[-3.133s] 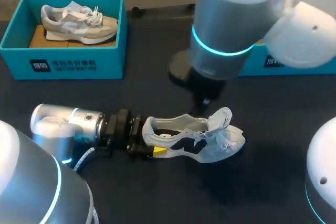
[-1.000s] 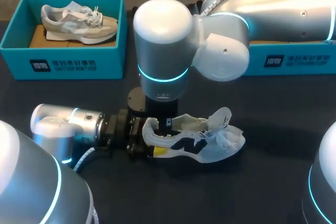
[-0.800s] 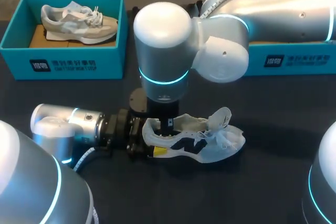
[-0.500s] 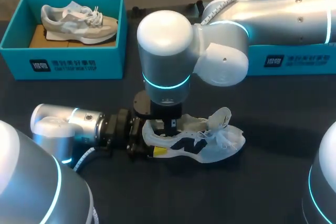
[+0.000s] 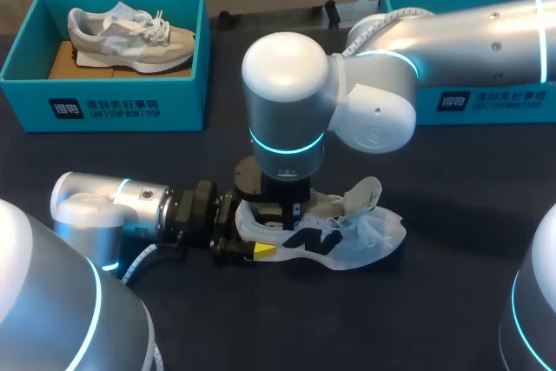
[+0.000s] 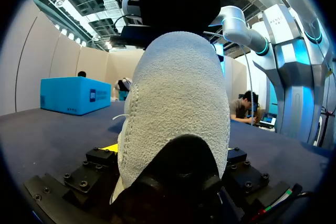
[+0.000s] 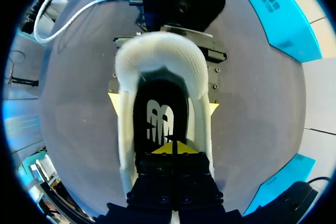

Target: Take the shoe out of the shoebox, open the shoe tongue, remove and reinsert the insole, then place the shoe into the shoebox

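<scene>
Dark table (image 5: 452, 301). Right gripper (image 7: 172, 149) aimed straight down into shoe (image 5: 347, 245) mouth, yellow tips pressed together, nothing visibly pinched. Insole (image 7: 160, 114) directly beneath tips, long axis heel to toe, toe toward robot's right. Left gripper (image 5: 245, 236) level on table, clamping heel from both sides.

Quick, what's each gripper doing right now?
Left gripper: closed on the heel of the shoe.
Right gripper: closed, tips together inside the shoe; whether it holds anything cannot be told.
</scene>
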{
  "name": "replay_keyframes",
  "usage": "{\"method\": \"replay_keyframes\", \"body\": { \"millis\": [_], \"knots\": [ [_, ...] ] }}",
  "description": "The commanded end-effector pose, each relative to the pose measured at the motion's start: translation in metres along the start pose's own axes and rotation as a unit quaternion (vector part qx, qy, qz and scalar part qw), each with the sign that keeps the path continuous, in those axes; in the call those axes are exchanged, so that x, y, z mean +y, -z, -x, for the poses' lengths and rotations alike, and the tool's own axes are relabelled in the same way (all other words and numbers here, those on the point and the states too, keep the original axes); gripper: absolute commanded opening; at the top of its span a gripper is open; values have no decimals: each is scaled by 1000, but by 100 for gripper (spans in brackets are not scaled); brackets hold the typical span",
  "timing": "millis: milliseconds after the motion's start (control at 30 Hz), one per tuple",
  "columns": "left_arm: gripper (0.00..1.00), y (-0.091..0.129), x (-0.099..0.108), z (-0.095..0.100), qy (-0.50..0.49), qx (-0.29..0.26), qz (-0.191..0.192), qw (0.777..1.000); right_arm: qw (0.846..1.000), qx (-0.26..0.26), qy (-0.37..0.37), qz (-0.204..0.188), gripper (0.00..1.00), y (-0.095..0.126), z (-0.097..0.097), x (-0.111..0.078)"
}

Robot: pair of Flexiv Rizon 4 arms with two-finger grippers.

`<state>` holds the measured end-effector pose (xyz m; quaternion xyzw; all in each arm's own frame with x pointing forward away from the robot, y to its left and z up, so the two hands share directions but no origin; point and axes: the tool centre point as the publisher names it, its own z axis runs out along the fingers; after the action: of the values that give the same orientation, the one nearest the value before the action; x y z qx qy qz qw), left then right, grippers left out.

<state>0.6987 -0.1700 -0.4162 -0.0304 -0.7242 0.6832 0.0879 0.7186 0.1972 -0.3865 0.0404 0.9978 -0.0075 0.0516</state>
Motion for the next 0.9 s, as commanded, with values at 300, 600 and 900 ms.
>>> {"method": "replay_keyframes", "body": {
  "millis": [300,600,900],
  "knots": [
    [0,2,9,1,0,0,-5,1000,1000,1,-24,-6,0,-3,0,-25],
    [0,2,9,1,0,0,-5,1000,999,11,-50,-10,26,-4,2,-45],
    [0,2,9,1,0,0,-5,1000,998,33,-50,-9,37,-15,2,-48]
  ]
}}
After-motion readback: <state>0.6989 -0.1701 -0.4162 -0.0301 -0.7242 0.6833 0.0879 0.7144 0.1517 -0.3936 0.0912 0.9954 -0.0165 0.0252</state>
